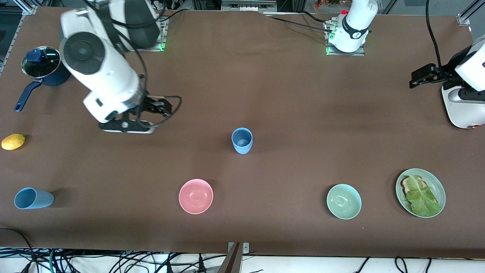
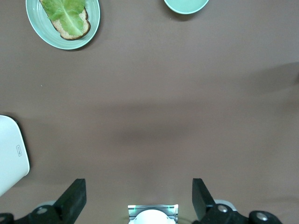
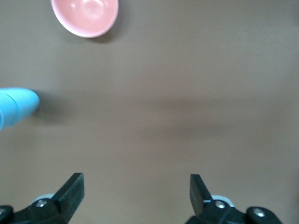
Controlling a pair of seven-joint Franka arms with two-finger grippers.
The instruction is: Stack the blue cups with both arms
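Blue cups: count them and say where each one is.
3 showing. Two are nested upright as a stack of blue cups mid-table. The third, a lone blue cup, lies on its side at the right arm's end, nearer the front camera. None seems hidden.

Looking down from the left arm's wrist, the left gripper (image 2: 139, 198) hangs over bare brown tabletop (image 2: 154, 93), its two black fingers (image 2: 72, 200) spread wide apart with nothing between them. Between the fingers, far below, a white arm base with a thin green light strip (image 2: 153, 213) peeks in at the picture's edge. A round pale green plate (image 2: 91, 23) sits on the table, carrying a slice of brown-crusted toast (image 2: 74, 29) with a leaf of green lettuce (image 2: 63, 11) lying on top. Well apart from it, the rim of a mint-green bowl (image 2: 186, 5) just shows, mostly cut off. A glossy white rounded casing (image 2: 10, 154) intrudes at one side.
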